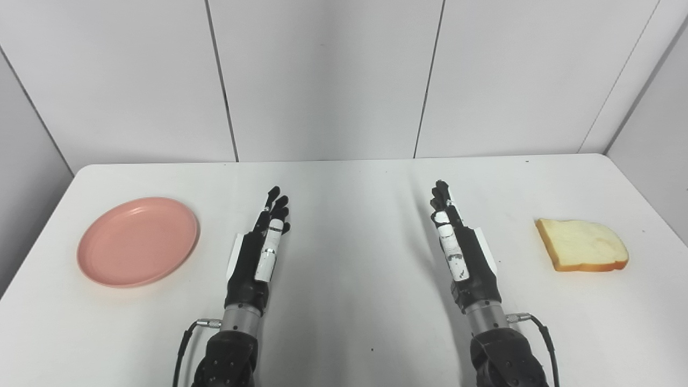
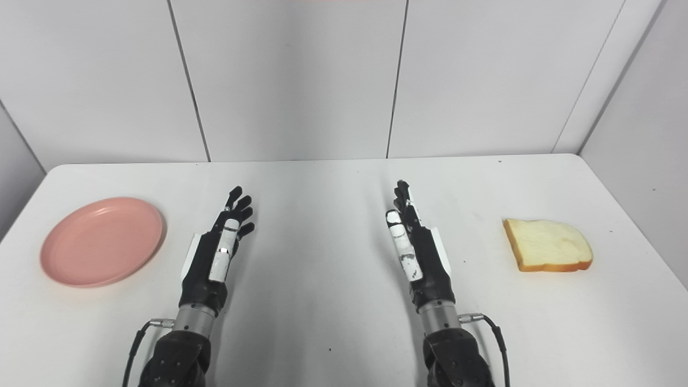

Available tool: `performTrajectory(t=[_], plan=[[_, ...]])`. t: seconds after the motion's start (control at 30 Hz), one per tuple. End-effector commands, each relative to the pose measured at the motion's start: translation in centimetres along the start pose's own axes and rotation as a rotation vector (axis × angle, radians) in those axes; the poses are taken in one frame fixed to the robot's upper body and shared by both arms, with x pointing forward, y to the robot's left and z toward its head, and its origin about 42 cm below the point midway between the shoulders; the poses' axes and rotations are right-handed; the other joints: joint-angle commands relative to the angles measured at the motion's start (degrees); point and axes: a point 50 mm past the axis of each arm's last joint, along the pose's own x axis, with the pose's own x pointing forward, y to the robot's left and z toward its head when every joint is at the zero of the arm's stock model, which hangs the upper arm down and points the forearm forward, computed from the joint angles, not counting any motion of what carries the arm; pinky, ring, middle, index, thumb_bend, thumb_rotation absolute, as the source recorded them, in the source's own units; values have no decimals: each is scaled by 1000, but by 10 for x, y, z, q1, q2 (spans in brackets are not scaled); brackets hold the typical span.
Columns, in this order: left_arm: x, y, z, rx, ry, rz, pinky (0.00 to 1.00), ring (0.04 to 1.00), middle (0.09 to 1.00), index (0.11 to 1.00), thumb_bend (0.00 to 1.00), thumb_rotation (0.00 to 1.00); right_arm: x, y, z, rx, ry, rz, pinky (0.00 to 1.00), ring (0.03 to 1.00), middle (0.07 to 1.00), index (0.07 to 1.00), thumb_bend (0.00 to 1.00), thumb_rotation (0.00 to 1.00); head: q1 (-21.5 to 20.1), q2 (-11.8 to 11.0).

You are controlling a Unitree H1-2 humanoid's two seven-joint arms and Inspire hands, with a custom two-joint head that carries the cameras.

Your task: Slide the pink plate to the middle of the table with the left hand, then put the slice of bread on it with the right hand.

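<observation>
A round pink plate (image 1: 138,241) lies flat on the left side of the white table (image 1: 349,215), with nothing on it. A slice of white bread (image 1: 581,244) with a brown crust lies flat on the right side. My left hand (image 1: 260,250) hovers just right of the plate, apart from it, its fingers stretched forward and holding nothing. My right hand (image 1: 457,244) stands edge-on near the middle right, well left of the bread, fingers straight and apart, also holding nothing. Both forearms come in from the bottom edge.
White wall panels (image 1: 322,80) rise straight behind the table's far edge. The table's left and right edges lie close to the plate and the bread. A cable (image 1: 543,330) loops off the right wrist.
</observation>
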Motion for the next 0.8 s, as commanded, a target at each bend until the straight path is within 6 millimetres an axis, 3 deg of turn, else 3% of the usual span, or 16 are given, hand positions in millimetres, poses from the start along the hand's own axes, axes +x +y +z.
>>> performTrajectory(t=[0.0, 0.77], plan=[[8, -3, 18, 3, -78, 10, 883, 930, 934, 931, 387, 1000, 4, 1, 13, -7, -54, 10, 988, 1000, 1000, 1000, 479, 1000, 0, 0], [8, -4, 17, 4, -80, 7, 886, 930, 932, 929, 392, 1000, 5, 0, 13, -3, -56, 18, 982, 995, 1000, 1000, 477, 1000, 13, -1]])
